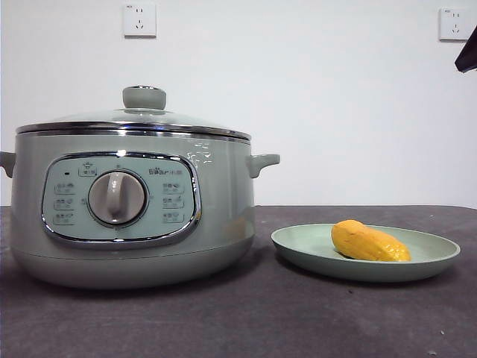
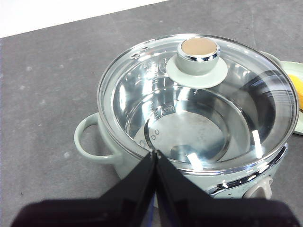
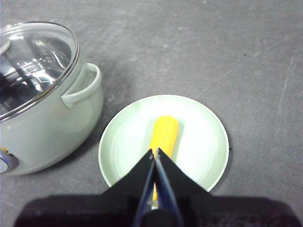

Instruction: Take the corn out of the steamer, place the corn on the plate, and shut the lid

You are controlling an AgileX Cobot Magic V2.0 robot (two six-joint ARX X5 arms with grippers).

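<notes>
The corn [image 1: 370,242] is lying on its side inside the pale green plate [image 1: 436,254], which is sitting on the dark grey bench [image 1: 246,321] just beside the sage-green steamer [image 1: 223,209], the two apart by a narrow strip of bench. The glass lid [image 2: 142,94] is sitting flat on the steamer's chrome rim, its knob [image 1: 144,97] upright at the centre (through the glass the metal pot is showing bare and shiny). The left tool [image 2: 155,153] is held up short of the steamer, on the side with the control panel [image 1: 119,198], its two black jaws pressed together with nothing between them. The right tool [image 3: 154,152] is held up short of the plate, its jaws likewise closed and gripping nothing. In the front view only a black tip [image 1: 467,52] is showing at the top right corner, and two wall sockets [image 1: 139,19] are sitting on the white wall behind.
</notes>
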